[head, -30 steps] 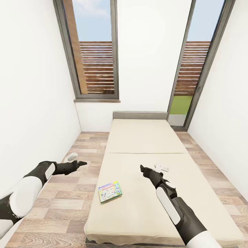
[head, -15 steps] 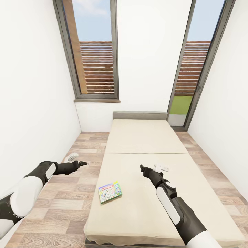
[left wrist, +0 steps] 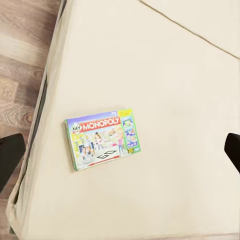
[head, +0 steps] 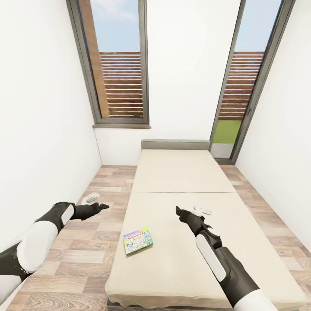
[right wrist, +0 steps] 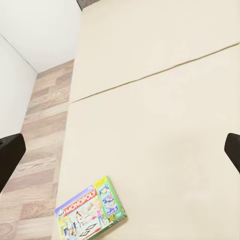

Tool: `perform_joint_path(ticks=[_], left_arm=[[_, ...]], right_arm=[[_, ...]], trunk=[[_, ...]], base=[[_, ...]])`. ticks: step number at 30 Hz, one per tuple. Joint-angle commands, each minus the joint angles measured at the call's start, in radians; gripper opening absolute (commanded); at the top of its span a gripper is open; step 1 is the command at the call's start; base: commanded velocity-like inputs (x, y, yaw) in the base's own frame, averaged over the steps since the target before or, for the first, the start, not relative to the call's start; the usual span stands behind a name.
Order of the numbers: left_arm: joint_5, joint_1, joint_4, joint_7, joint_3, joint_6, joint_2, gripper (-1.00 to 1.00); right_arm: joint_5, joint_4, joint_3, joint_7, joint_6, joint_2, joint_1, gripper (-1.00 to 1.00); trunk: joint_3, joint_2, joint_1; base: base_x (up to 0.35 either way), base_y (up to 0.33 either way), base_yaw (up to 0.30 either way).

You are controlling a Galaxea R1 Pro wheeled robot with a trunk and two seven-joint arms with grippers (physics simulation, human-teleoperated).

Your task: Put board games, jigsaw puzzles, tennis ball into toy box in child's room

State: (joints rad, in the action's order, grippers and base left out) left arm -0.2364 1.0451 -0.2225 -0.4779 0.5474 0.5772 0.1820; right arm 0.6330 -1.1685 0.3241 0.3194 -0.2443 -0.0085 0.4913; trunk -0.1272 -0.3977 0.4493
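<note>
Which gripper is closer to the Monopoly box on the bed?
Left, narrowly. The left gripper hovers over the floor beside the bed; the right gripper hovers above the mattress, across the Monopoly box.

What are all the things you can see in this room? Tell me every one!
Monopoly board game: one, green-edged, colourful top, flat on the bed near its left edge.
Bed: one, beige mattress, grey headboard, middle of the room.
Windows: two, tall, dark frames, far wall.
Floor: wood planks, both sides of the bed.
Walls: white.
Left tool: one, black, open, over the floor left of the bed.
Right tool: one, black, open, over the mattress.
</note>
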Motion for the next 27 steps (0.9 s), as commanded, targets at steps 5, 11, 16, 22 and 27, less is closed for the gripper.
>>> perform_joint_path(ticks=[5, 11, 16, 22, 27], left_arm=[[-0.012, 0.001, 0.003, 0.151, 0.007, -0.047, -0.046, 1.00], [-0.012, 0.001, 0.006, 0.286, 0.006, -0.102, -0.074, 1.00], [-0.013, 0.000, 0.007, 0.334, 0.006, -0.114, -0.082, 1.00], [-0.015, -0.001, 0.008, 0.345, 0.005, -0.115, -0.098, 1.00], [-0.016, -0.003, 0.008, 0.347, 0.004, -0.117, -0.124, 1.00]], right_arm=[[0.007, -0.018, 0.003, 0.010, -0.004, -0.001, 0.000, 1.00], [0.006, -0.090, 0.002, 0.015, -0.025, -0.004, -0.001, 1.00], [0.005, -0.202, -0.004, 0.041, -0.138, -0.002, -0.043, 1.00], [0.008, -0.297, -0.008, 0.261, -0.275, 0.004, -0.059, 1.00], [0.015, -0.321, 0.002, 0.336, -0.298, 0.005, -0.061, 1.00]], trunk=[[-0.002, -0.002, 0.001], [-0.002, -0.002, 0.001], [-0.002, -0.002, 0.001], [-0.002, -0.002, 0.001], [-0.002, -0.002, 0.001]], base=[[0.000, 0.000, 0.000], [0.000, 0.000, 0.000], [0.000, 0.000, 0.000], [0.000, 0.000, 0.000], [0.000, 0.000, 0.000]])
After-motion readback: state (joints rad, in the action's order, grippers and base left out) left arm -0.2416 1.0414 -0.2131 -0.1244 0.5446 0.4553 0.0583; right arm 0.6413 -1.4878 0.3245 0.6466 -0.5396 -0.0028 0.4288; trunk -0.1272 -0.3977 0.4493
